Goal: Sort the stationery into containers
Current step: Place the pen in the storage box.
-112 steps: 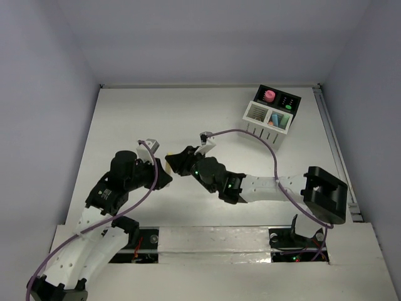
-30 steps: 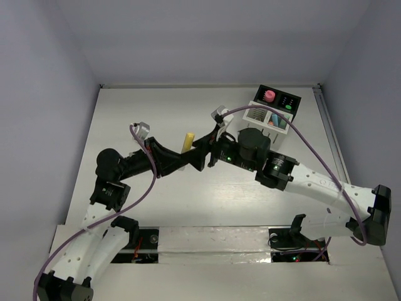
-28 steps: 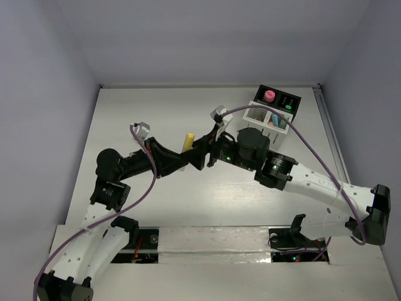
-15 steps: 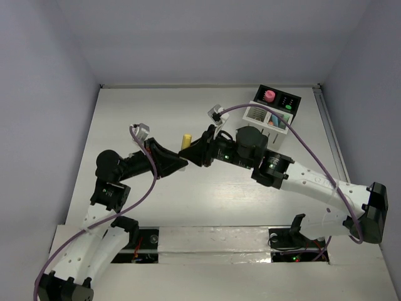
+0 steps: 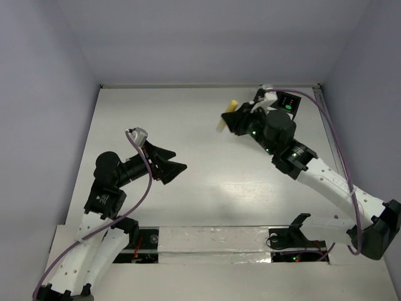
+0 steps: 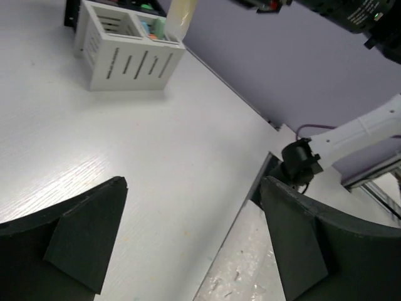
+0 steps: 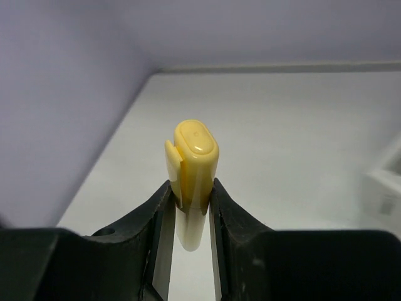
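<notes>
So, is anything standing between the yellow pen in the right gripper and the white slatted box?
Nothing visible does. The right gripper holds the yellow pen in the air close to the white slatted box, with only open space between them in the left wrist view. The left gripper is open and well away from both.

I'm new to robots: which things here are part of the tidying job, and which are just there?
Part of the job: yellow pen, gripped by the right fingers; white slatted box; black box.
Just there: left fingers, open and empty; purple cable.
</notes>
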{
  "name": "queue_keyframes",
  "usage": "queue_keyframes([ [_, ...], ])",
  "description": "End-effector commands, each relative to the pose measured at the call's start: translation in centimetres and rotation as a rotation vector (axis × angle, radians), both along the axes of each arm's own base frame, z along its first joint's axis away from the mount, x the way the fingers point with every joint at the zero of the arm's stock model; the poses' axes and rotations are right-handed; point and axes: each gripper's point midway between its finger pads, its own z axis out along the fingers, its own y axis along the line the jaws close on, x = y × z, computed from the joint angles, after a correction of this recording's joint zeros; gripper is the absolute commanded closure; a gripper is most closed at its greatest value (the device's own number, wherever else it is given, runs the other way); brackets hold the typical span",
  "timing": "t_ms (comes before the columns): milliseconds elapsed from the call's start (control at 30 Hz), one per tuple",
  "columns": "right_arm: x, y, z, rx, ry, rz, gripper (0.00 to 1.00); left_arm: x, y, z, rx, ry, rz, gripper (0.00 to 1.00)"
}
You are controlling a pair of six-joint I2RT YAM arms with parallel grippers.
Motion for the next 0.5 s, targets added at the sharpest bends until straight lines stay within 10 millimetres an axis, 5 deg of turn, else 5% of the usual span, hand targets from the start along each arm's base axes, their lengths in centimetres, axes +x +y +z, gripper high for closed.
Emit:
queue_keyframes([
  [0,4.4,-10.1,-1.7,-0.073,0.036,-0.395,1.0,0.4,1.5,1.2,0.047,-0.096,0.109,0.14],
  [100,6.3,-18.0,-3.8,-0.105,0.078,-0.656,1.0,0.8,2.7,0.7,0.068,-0.113,0.192,0.03],
  [233,7.5,-24.7,-5.4,-0.133,0.087,-0.865,1.0,0.6,3.8,1.2,0.059,-0.155,0.262,0.01],
  [467,10.6,-28.5,-6.8,-0.263,0.009,-1.012,1.0,0.0,4.5,1.7,0.039,-0.189,0.293,0.01],
])
